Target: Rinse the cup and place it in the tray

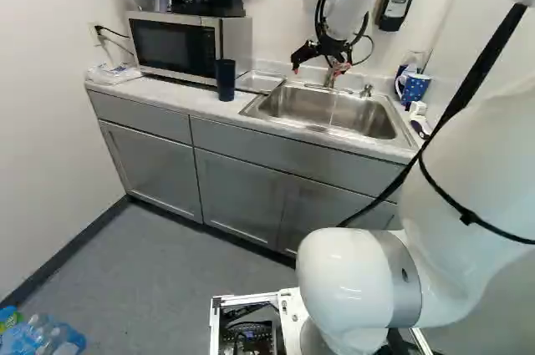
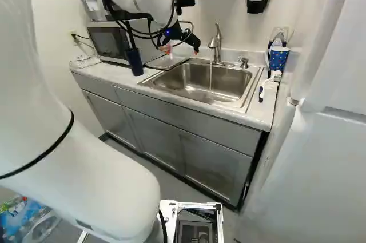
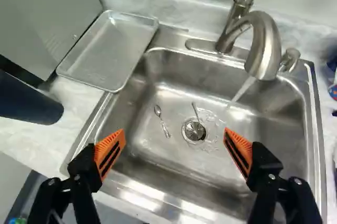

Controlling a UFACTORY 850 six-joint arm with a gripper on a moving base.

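Upper left of centre in the left base view, a dark blue cup [image 1: 226,79] stands upright on the counter [image 1: 180,97], beside the metal tray [image 3: 107,50] and not in it. Near the top middle of the right base view, the tap [image 2: 215,46] lets a thin stream of water [image 2: 210,77] fall into the sink [image 2: 189,87]. The gripper [image 3: 175,135] hangs over the sink, its orange pads spread wide with nothing between them; a spoon [image 3: 162,122] lies in the basin well below.

Fetching the cup looks to be the step in hand, with rinsing and placing to follow. Next, the gripper should cross toward the tray side, come down with a pad on each side of the cup, and close squarely. A sideways knock could tip it. At the right of the right base view, a spotted mug [image 2: 278,58] is probably not the one wanted.
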